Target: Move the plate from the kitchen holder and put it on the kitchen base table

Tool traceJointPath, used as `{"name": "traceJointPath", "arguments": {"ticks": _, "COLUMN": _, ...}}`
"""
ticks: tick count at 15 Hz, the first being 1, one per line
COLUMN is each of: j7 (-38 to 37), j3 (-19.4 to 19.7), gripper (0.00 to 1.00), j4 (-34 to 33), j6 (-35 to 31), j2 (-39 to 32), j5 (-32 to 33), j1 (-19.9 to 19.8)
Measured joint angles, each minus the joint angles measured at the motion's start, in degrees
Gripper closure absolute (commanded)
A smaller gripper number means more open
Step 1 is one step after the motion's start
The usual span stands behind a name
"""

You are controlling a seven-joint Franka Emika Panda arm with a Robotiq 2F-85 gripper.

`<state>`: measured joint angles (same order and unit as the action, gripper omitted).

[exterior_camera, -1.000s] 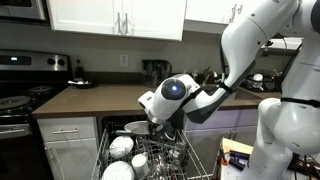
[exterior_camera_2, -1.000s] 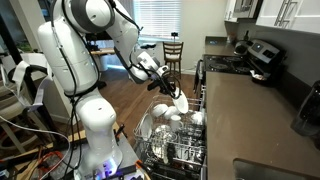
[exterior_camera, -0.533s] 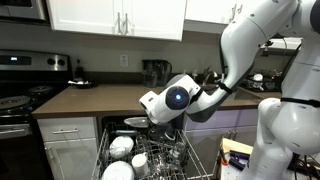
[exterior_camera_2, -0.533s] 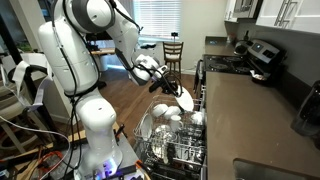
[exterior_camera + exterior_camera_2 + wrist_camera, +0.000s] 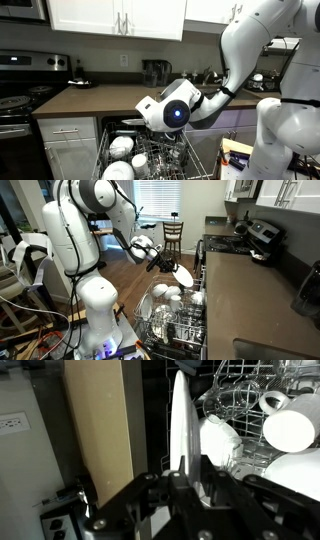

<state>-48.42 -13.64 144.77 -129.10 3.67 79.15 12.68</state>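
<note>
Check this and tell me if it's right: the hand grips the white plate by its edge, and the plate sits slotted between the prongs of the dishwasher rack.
One thing is wrong. The hand does grip the white plate by its edge, but the plate hangs in the air above the dishwasher rack, not slotted between its prongs. An exterior view shows this.

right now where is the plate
In the wrist view the plate stands on edge, clamped in the claw. In an exterior view the plate hangs above the dishwasher rack, beside the brown countertop.
</note>
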Motion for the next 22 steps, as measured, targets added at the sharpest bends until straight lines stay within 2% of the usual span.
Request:
{"name": "traceJointPath", "arguments": {"ticks": 4, "j7": -1.3, "j3": -2.1, "gripper": 0.94, "j4": -1.5, "j6": 6.2, "j2": -1.8, "j5": 0.0, "j1": 2.5}}
{"name": "traceJointPath", "arguments": {"ticks": 8, "j7": -2.6, "j3": -2.4, "gripper": 0.94, "j4": -3.1, "j6": 9.4, "j2": -3.8, "j5": 0.0, "j1": 3.2}}
{"name": "traceJointPath", "arguments": {"ticks": 17, "j7": -6.7, "j3": 0.9, "gripper": 0.95, "j4": -4.4, "j6": 9.9, "j2": -4.8, "j5": 0.4, "j1": 2.1}}
{"name": "traceJointPath", "arguments": {"ticks": 22, "j7": -10.6, "j3": 2.7, "gripper": 0.94, "j4": -4.4, "j6": 9.9, "j2": -4.8, "j5": 3.3, "j1": 0.8}}
